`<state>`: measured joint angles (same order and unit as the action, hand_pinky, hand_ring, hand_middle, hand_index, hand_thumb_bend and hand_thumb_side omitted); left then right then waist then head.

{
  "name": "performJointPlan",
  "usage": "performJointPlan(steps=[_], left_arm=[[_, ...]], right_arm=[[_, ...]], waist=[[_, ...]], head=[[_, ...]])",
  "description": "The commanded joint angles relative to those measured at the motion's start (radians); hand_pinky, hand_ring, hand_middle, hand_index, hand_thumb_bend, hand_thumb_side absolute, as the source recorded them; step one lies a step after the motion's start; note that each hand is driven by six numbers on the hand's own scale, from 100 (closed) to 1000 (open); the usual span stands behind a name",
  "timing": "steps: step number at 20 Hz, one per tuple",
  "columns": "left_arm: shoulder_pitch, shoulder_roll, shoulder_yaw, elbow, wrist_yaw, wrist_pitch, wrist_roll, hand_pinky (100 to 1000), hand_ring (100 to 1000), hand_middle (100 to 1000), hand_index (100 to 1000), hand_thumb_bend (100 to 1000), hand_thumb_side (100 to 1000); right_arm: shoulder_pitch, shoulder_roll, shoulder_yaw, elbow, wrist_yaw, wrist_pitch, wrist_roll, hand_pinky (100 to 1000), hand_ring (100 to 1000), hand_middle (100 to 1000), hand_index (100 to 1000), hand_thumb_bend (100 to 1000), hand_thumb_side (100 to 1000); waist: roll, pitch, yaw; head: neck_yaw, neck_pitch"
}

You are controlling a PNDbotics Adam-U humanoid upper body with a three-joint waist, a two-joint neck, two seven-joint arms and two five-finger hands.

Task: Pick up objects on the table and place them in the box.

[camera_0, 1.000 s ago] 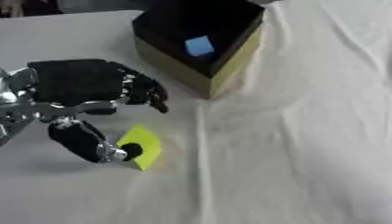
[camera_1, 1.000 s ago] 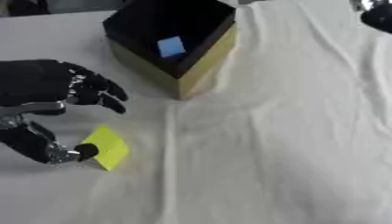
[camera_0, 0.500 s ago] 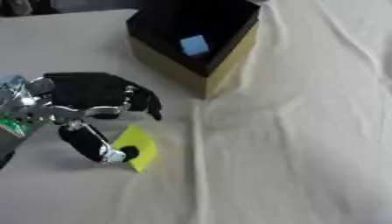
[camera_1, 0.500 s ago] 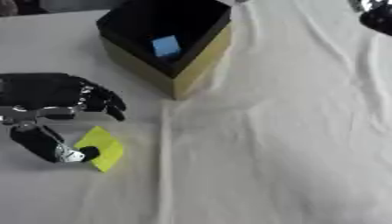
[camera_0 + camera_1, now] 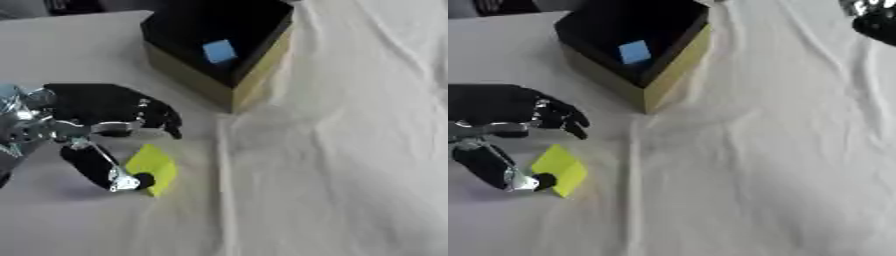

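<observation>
Left hand (image 5: 96,107), down-left of the box (image 5: 229,80), has thumb tip above the yellow block (image 5: 153,168) on the counter (image 5: 332,175), fingers (image 5: 166,117) curled above it without closing, block tilted below them; right hand far off, fingers unclear.

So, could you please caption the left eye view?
Left robot hand above a yellow block beside the box holding a blue block.

A yellow block (image 5: 152,168) lies tilted on the white cloth in the lower left of the frame. The box (image 5: 254,62), black inside with yellowish outer walls, stands open at upper centre, a small blue block (image 5: 219,51) lying inside it.
</observation>
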<state>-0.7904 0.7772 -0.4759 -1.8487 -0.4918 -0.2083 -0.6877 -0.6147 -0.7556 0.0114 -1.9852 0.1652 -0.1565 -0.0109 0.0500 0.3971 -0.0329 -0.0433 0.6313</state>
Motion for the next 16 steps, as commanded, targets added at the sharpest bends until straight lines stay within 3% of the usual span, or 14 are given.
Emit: performJointPlan(steps=[1, 3, 16], left_arm=[[0.000, 0.043, 0.040, -0.049, 0.016, 0.014, 0.002, 804, 863, 853, 878, 356, 476], [0.005, 0.049, 0.037, -0.054, 0.013, 0.013, -0.020, 806, 863, 853, 880, 405, 456], [0.004, 0.018, -0.011, 0.059, -0.065, -0.033, -0.054, 804, 862, 850, 880, 469, 433]], right_arm=[[-0.004, -0.017, -0.017, -0.015, -0.002, 0.005, 0.000, 835, 863, 738, 796, 100, 643], [-0.005, -0.014, -0.016, -0.015, -0.002, 0.005, 0.001, 835, 863, 737, 795, 100, 646], [-0.004, -0.001, -0.016, -0.015, -0.007, 0.006, 0.006, 835, 863, 736, 794, 100, 654]], waist=[[-0.001, -0.019, 0.001], [0.000, -0.019, 0.001], [-0.005, -0.017, -0.002]], head=[[-0.006, -0.010], [-0.006, -0.011], [-0.005, -0.014]])
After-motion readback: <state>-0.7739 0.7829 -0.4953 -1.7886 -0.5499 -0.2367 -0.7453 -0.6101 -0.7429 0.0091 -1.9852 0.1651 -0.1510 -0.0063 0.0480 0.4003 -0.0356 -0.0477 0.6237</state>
